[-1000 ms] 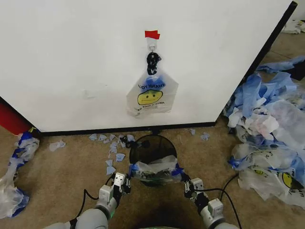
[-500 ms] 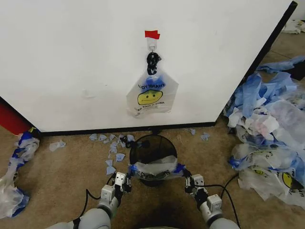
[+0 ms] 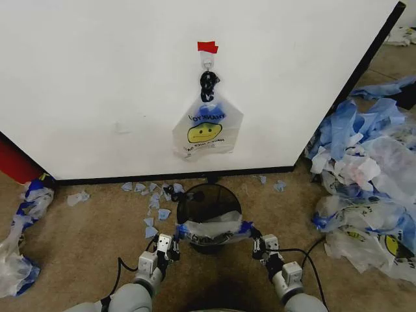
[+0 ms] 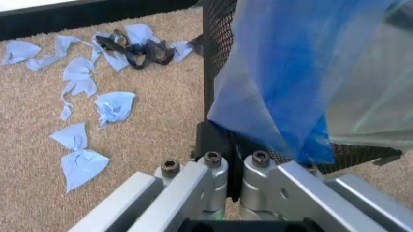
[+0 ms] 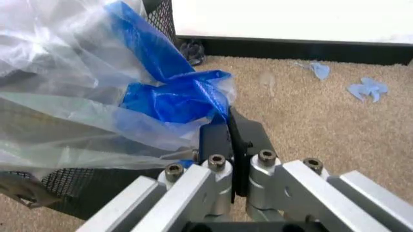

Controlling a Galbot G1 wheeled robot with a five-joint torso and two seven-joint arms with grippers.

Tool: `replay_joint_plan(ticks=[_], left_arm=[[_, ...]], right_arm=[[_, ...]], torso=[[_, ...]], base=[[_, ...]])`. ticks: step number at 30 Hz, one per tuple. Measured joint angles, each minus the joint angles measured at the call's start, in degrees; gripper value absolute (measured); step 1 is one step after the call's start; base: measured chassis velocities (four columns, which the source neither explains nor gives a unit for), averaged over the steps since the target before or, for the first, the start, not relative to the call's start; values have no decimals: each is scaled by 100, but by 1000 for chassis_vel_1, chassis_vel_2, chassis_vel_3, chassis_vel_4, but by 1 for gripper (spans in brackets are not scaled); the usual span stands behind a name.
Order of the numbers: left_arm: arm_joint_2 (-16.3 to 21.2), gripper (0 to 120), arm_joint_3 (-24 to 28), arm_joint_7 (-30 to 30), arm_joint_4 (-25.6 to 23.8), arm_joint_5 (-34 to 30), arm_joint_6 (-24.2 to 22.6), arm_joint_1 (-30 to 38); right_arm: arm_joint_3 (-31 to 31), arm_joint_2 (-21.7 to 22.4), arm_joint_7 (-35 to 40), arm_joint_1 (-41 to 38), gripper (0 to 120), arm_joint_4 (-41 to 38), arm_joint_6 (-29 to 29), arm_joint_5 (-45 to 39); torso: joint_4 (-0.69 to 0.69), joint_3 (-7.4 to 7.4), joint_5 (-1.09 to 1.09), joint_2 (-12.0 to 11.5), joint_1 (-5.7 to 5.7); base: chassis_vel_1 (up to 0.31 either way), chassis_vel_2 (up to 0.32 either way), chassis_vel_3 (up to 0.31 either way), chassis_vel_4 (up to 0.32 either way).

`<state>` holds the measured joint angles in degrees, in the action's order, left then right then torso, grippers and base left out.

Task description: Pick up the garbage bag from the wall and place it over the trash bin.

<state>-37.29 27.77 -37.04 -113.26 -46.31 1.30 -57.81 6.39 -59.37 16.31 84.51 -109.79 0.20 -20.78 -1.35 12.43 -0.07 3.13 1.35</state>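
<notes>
The garbage bag (image 3: 209, 230), translucent with blue handles, is stretched across the near rim of the black wire-mesh trash bin (image 3: 208, 198). My left gripper (image 3: 173, 247) is shut on the bag's blue handle (image 4: 284, 92) at the bin's left side. My right gripper (image 3: 255, 242) is shut on the other blue handle (image 5: 177, 99) at the bin's right side. In the wrist views the left gripper (image 4: 233, 145) and the right gripper (image 5: 229, 130) each sit close against the mesh. Behind the bin stands the white wall (image 3: 97, 78) with its red-taped hook (image 3: 207, 49).
A second smiley bag (image 3: 207, 130) hangs from the hook above the bin. Small blue plastic scraps (image 3: 153, 201) litter the carpet left of the bin. A big heap of bags (image 3: 370, 175) lies at the right, more plastic (image 3: 19, 240) and a red object (image 3: 16, 162) at the left.
The right gripper has crept forward and slightly outward along the bin's side, and the bag now lies flatter over the near rim. The left gripper has barely moved.
</notes>
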Motion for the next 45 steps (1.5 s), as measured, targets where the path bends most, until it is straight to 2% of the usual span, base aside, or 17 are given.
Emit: replay_joint_plan(ticks=[4,6,7,8,16,18,21,23,24,28,31,35,45], left_arm=[[1,0,-3,17,-11,52,-30,-18],[14,8,-3,22,-28,72,-49,-24],[21,13,-5,22,-47,77,-61,-28],[21,13,-5,22,-47,77,-61,-28],[122,47,-52,-12,-211,83,-132,-119],[141,50,-64,-17,-236,84,-138,-153],[198,59,-112,-31,-306,96,-150,-274],[252,71,-172,-37,-367,118,-158,-409],[252,71,-172,-37,-367,118,-158,-409],[369,86,-385,-39,-454,194,-161,-747],[362,98,-476,-38,-470,262,-153,-897],[345,99,-526,-35,-481,316,-138,-981],[489,100,-776,-28,-609,477,-122,-1205]], right_arm=[[-17,-16,128,5,0,1,0,42],[-9,-5,147,24,1,-18,-1,57],[5,6,150,44,6,-47,-5,68],[5,6,150,44,6,-47,-5,68],[93,91,142,207,40,-275,-51,76],[100,96,143,228,43,-301,-61,79],[113,111,145,283,53,-345,-70,100],[132,127,145,336,66,-382,-75,119],[132,127,145,336,66,-382,-75,119],[185,148,140,476,79,-467,-74,152],[217,140,115,589,94,-531,-49,206],[250,124,80,689,100,-589,-29,255],[484,146,-14,1013,100,-923,13,331]], torso=[[0,0,0,0,0],[0,0,0,0,0],[0,0,0,0,0],[0,0,0,0,0],[0,0,0,0,0],[0,0,0,0,0],[0,0,0,0,0],[0,0,0,0,0],[0,0,0,0,0],[0,0,0,0,0],[0,0,0,0,0],[0,0,-1,0,0],[0,0,0,0,0]], base=[[0,0,0,0],[0,0,0,0],[0,0,0,0],[0,0,0,0],[0,0,0,0],[0,0,0,0],[0,0,0,0],[0,0,0,0],[0,0,0,0],[0,0,0,0],[0,0,0,0],[0,0,0,0],[0,0,0,0]])
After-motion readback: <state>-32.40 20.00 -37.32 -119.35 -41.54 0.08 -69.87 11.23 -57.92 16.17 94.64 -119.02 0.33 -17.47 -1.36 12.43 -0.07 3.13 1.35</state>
